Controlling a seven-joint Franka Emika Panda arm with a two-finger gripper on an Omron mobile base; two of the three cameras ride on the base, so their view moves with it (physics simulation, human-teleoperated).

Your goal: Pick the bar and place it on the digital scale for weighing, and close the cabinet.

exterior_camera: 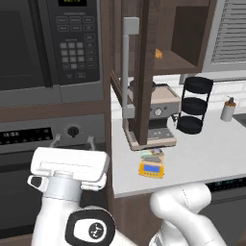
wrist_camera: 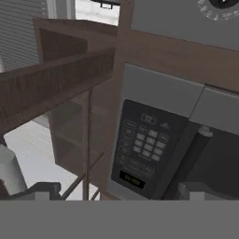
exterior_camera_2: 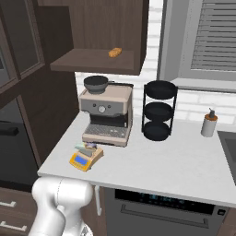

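On the far left is the black microwave with its grey button pad (exterior_camera: 72,53), and the hand camera looks straight at it, upside down. Just right of it hangs the dark brown wooden wall cabinet (exterior_camera: 166,29), and its tall door with the long grey bar handle (exterior_camera: 126,67) stands wide open, edge-on toward the robot. Below, on the white table (exterior_camera: 211,149), sits the small yellow-orange digital scale with a blue display (exterior_camera: 152,168), right in front of the silver coffee machine (exterior_camera: 161,115). The flat greenish-grey bar (exterior_camera: 153,154) seems to lie on the scale's grey top already, so I think that part is done and closing the door is the job now. I can tell the claw is spread, because its tips are seen far apart. To do this well, the arm should reach past the microwave to the outer face of the door near the handle and push it slowly round until it sits flat. It should stay high, so it does not bump the coffee machine or knock the scale. Further right stand a black round three-shelf rack (exterior_camera: 194,103) and a small soap bottle (exterior_camera: 227,109), well out of the way.
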